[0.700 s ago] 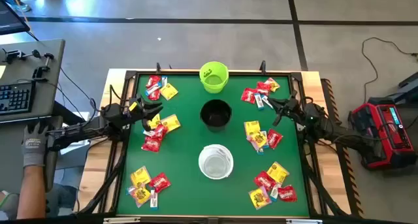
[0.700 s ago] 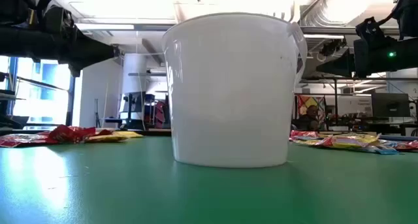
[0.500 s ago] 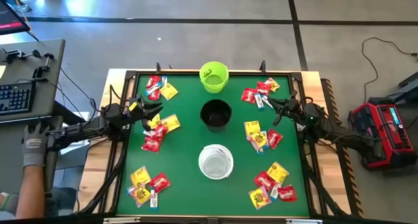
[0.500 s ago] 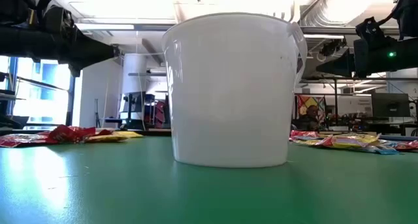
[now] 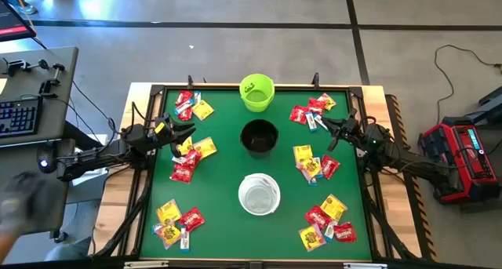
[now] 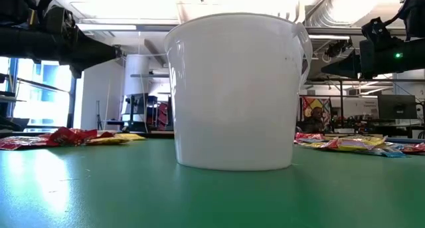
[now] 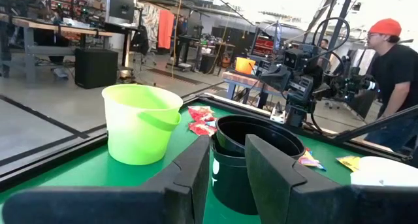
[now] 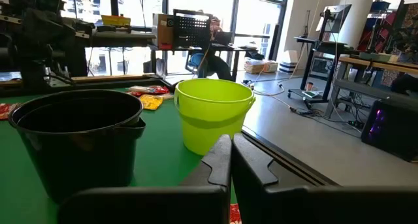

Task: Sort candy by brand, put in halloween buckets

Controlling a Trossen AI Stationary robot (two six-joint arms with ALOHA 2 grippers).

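Note:
Three buckets stand in a row down the table's middle: lime green point(image 5: 256, 92) at the far end, black point(image 5: 259, 137) in the centre, white point(image 5: 259, 194) nearest. Candy lies in loose heaps on the green mat: left heaps point(image 5: 190, 106), point(image 5: 190, 154), point(image 5: 176, 222) and right heaps point(image 5: 312, 112), point(image 5: 314, 164), point(image 5: 328, 222). My left gripper point(image 5: 190, 131) hovers open by the middle left heap, pointing at the black bucket point(image 7: 251, 152), with nothing between its fingers point(image 7: 228, 175). My right gripper point(image 5: 331, 132) is shut and empty point(image 8: 231, 160), right of the black bucket.
A raised dark frame point(image 5: 149, 183) runs round the mat. A person in an orange cap point(image 7: 392, 67) stands beyond the table in the left wrist view. In the low view the white bucket point(image 6: 236, 92) fills the middle. Bare mat lies between the buckets and the heaps.
Both arms have kept still and no candy has moved. Left of the table, a person's gloved hand has dropped toward the near side.

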